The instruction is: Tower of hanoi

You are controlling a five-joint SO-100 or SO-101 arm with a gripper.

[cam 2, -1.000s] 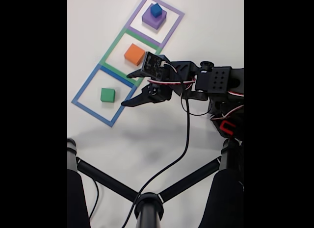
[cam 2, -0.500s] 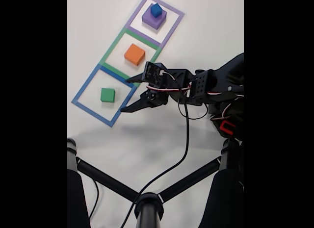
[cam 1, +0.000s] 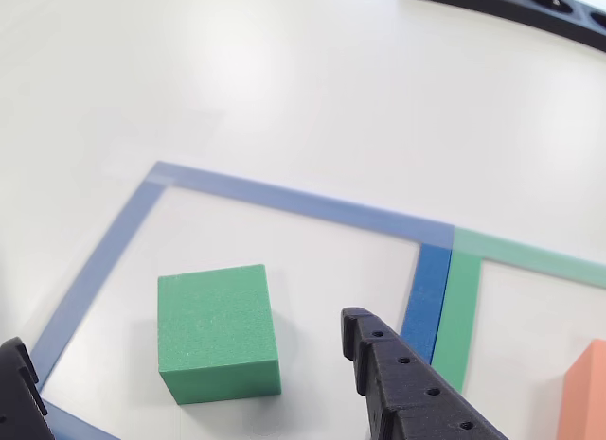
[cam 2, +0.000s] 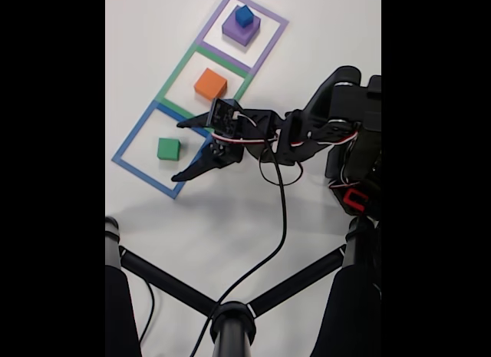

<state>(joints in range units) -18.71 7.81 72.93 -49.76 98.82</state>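
While the small green foam cube (cam 2: 168, 148) sits alone inside the blue taped square (cam 2: 129, 142), we find the black fingers (cam 2: 182, 150) spread wide and empty beside it; stacking looks unfinished.

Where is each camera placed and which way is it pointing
Other view: sits low, close behind the end effector, facing forward and down at the green cube in the blue-taped square; two black fingertips show.
Fixed view: sits high above the table, looking down at the three taped squares; the arm, its cable and the open end effector show.
Shared: green cube, blue-taped square, orange cube.
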